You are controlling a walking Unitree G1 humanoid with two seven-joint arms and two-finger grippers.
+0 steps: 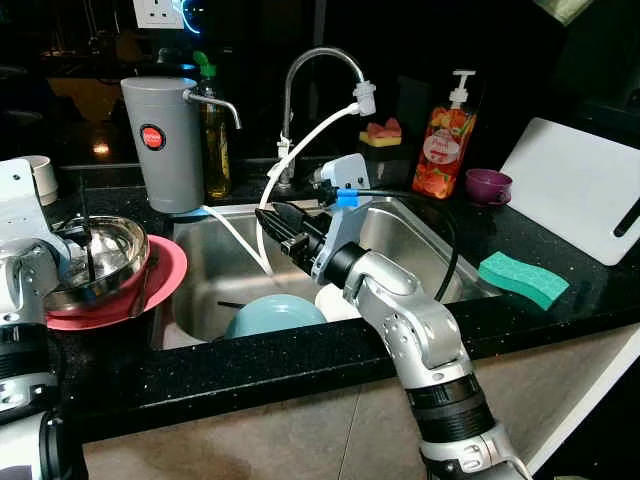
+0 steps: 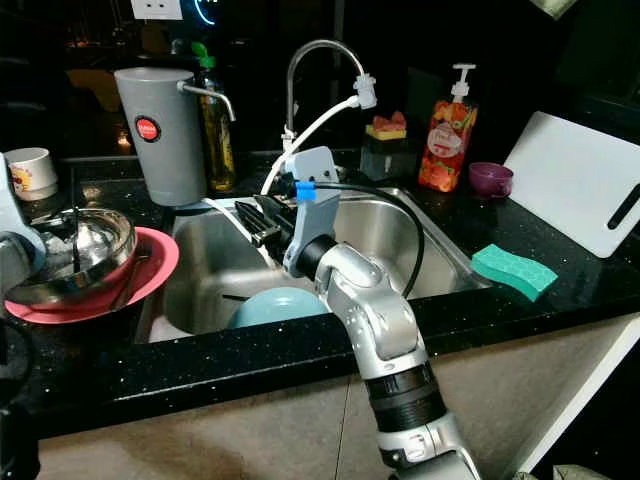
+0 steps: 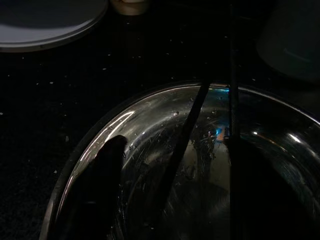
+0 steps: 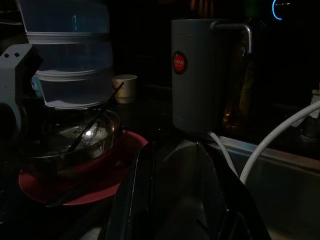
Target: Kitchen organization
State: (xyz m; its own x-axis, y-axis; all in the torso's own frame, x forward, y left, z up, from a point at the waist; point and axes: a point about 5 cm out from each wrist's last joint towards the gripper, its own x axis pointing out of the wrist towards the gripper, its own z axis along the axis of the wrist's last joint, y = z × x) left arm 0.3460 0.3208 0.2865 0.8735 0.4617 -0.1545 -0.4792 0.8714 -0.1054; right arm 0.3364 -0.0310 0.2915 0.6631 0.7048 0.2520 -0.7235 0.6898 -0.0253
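Observation:
A steel bowl (image 1: 95,262) with dark chopsticks (image 1: 88,240) in it rests on a red plate (image 1: 165,275), on the black counter left of the sink (image 1: 420,240). My left gripper (image 3: 177,147) hovers over this bowl, open, one finger (image 3: 107,165) on each side of a chopstick (image 3: 185,130). My right arm reaches across the sink. Its gripper (image 1: 272,218) stands open and empty above the basin, pointing towards the grey jug (image 1: 162,140). Below it a teal bowl (image 1: 275,315) lies in the sink beside a white dish (image 1: 335,300).
The faucet (image 1: 320,70) and a white hose (image 1: 300,145) rise behind the sink. On the right counter are a green sponge (image 1: 522,278), a white cutting board (image 1: 580,185), a purple cup (image 1: 487,185) and a soap dispenser (image 1: 445,145). A white cup (image 1: 40,175) stands far left.

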